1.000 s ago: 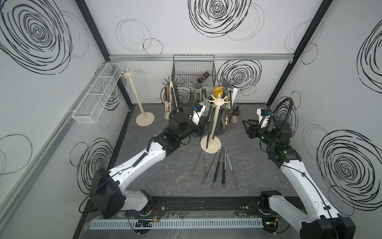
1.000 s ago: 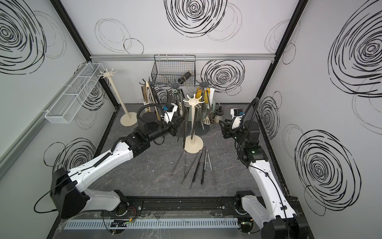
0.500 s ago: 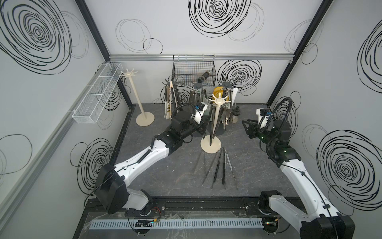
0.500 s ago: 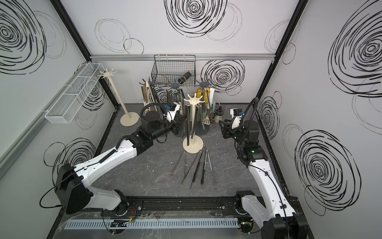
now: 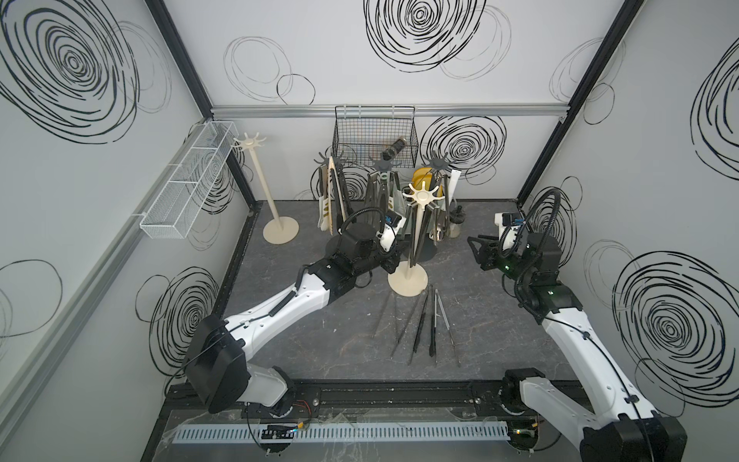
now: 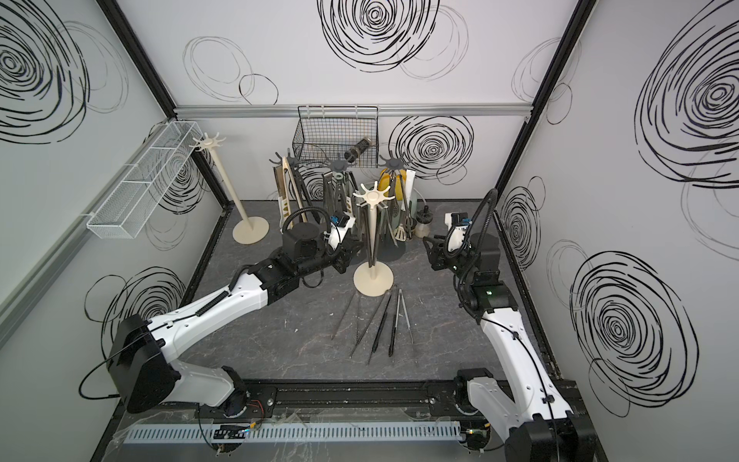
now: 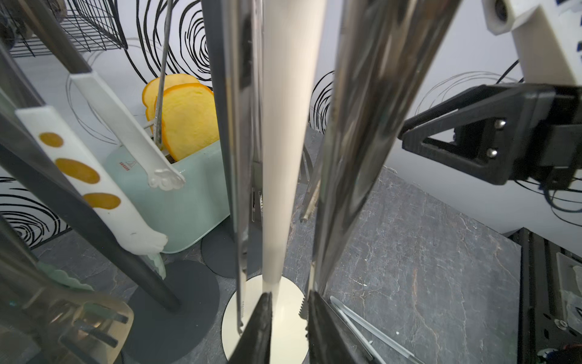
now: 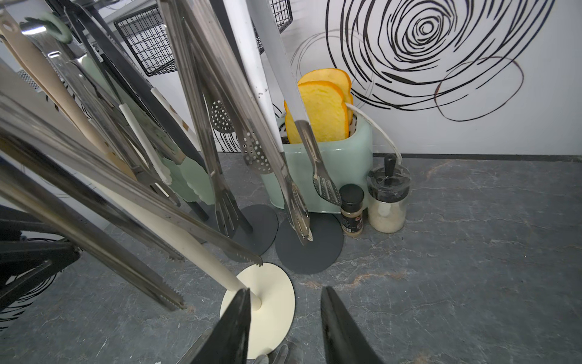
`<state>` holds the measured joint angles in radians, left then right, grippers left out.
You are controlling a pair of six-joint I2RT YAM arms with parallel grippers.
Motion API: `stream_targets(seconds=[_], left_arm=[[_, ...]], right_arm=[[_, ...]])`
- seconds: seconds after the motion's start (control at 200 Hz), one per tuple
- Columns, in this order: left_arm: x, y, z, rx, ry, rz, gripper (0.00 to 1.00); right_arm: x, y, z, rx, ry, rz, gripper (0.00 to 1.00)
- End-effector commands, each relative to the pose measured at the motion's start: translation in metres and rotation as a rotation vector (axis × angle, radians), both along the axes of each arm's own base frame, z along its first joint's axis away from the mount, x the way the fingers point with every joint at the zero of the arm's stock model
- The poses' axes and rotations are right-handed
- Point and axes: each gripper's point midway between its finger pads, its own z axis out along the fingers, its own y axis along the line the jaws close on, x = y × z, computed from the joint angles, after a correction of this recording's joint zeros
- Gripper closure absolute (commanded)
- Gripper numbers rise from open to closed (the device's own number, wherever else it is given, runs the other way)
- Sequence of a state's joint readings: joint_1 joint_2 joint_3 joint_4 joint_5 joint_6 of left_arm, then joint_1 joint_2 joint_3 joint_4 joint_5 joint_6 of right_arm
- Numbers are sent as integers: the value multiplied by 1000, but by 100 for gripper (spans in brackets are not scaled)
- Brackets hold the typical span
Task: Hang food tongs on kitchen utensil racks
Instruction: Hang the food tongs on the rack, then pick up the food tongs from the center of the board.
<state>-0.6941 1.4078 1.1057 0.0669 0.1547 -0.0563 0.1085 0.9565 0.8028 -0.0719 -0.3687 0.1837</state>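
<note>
Slate tabletop (image 5: 312, 344), toaster (image 7: 182, 201) behind cream rack (image 7: 283, 157)

- The cream rack (image 5: 422, 196) stands upright mid-floor on its round base, star-shaped hook top up.
- Steel tongs (image 7: 362, 110) hang from its hooks, arms pointing down alongside the pole, serrated tips just above the base.
- A second cream rack (image 5: 266, 188) stands upright, well apart, near the back left corner.
- Three dark grey racks (image 5: 383, 164) stand in a row along the back wall, crowded with hanging tongs. Tan and cream tongs (image 5: 328, 196) hang on the left one.
- Several loose tongs (image 5: 420, 320), steel and black-tipped, lie flat side by side, just in front of the middle cream base.
</note>
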Motion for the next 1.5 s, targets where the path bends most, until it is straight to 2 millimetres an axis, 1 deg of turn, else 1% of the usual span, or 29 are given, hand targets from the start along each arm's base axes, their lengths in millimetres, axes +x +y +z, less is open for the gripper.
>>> stream_targets(seconds=[0.0,0.075,0.145,0.275,0.435,0.635,0.746,0.836,0.956,1.116,1.336,1.491], left_arm=[[-10,6,19,-38,-36,9,75],[-15,12,21,-44,-32,21,73],[-20,18,21,-52,-24,36,72],[-30,31,16,-72,5,71,71],[-46,42,6,-87,31,72,70],[-59,60,-1,-118,56,112,70],[-64,68,-4,-135,63,133,70],[-67,72,-5,-145,74,144,69],[-71,74,-6,-156,79,141,69],[-75,76,-3,-174,81,138,69],[-79,76,-4,-196,94,126,69],[-82,77,-7,-202,101,122,69]], right_arm=[[-7,-4,-20,14,113,-31,60],[-13,-6,-40,3,213,-61,60],[-22,-4,-63,-31,312,-88,60],[-42,12,-101,-101,461,-95,60],[-64,34,-144,-129,618,-85,60],[-84,50,-190,-186,763,-95,60],[-96,51,-214,-235,860,-114,61],[-104,52,-231,-274,904,-119,61],[-112,49,-246,-296,941,-140,61],[-118,42,-256,-313,958,-163,64],[-120,39,-276,-352,998,-176,74],[-119,35,-286,-387,1017,-199,80]])
